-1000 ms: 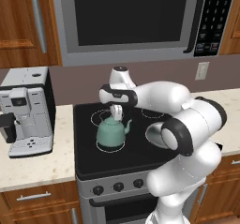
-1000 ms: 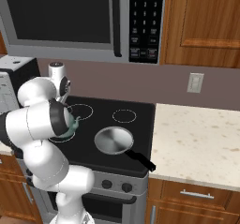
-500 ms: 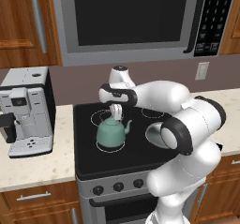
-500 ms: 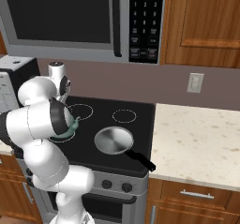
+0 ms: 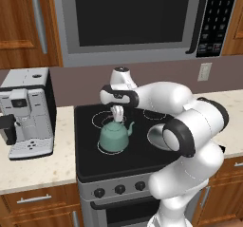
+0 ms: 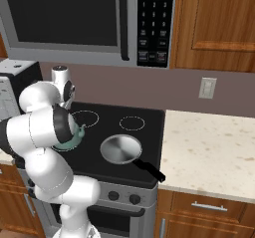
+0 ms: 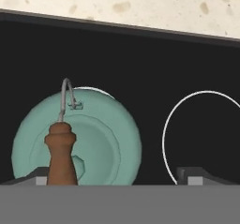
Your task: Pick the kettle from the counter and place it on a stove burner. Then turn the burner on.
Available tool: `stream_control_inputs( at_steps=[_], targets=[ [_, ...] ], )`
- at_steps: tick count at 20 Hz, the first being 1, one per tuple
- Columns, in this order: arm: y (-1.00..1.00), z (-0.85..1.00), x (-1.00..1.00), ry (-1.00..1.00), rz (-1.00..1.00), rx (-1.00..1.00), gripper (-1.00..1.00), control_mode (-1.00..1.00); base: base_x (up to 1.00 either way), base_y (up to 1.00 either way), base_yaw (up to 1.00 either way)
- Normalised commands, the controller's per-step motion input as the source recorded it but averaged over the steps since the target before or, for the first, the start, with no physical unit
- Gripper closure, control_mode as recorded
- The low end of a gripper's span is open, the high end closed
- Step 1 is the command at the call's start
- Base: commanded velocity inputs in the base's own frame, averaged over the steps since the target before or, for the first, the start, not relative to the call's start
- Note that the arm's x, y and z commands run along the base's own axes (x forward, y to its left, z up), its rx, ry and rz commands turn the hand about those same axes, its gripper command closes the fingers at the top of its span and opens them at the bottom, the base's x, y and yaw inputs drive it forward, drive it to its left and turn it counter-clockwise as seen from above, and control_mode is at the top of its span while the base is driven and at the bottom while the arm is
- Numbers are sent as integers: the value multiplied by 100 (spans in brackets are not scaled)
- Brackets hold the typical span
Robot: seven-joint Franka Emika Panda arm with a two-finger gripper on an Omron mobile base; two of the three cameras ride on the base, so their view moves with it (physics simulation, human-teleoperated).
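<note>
Hand view, jaws: the gripper [image 7: 119,175] stands wide open, two dark tips far apart, the kettle's handle between them.
Kettle: the squat teal-green kettle [image 7: 77,136] with its arched brownish handle sits free beside the left tip, not held.
Kettle position: it's down on the black glass cooktop [image 5: 142,147], covering the thin white front-left burner ring [image 5: 100,147]; the gripper [image 5: 117,113] hangs just above its handle.
Neighbours: a flat silver pan [image 6: 121,149] lies on the front-right; the beige speckled counter [image 6: 214,152] is well apart.
Done: kettle placed, by the look of it.
Left: turning a round dark stove knob [image 5: 99,192] on the front panel. Which one, I can't tell!
</note>
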Motion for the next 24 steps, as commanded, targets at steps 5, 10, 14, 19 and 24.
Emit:
stream_control_inputs(
  at_steps=[5, 10, 14, 19, 24],
  targets=[
    [0, 0, 0, 0, 0, 0, -100, -100, 0, 0, 0],
    [11, 0, -8, 0, 0, 0, -100, -100, 0, 0, 0],
    [20, 1, -23, 0, 0, 0, -100, -100, 0, 0, 0],
    [4, 6, -15, -2, -1, 0, -100, -100, 0, 0, 0],
    [0, 23, -6, -7, -2, 0, -100, -100, 0, 0, 0]
  ],
)
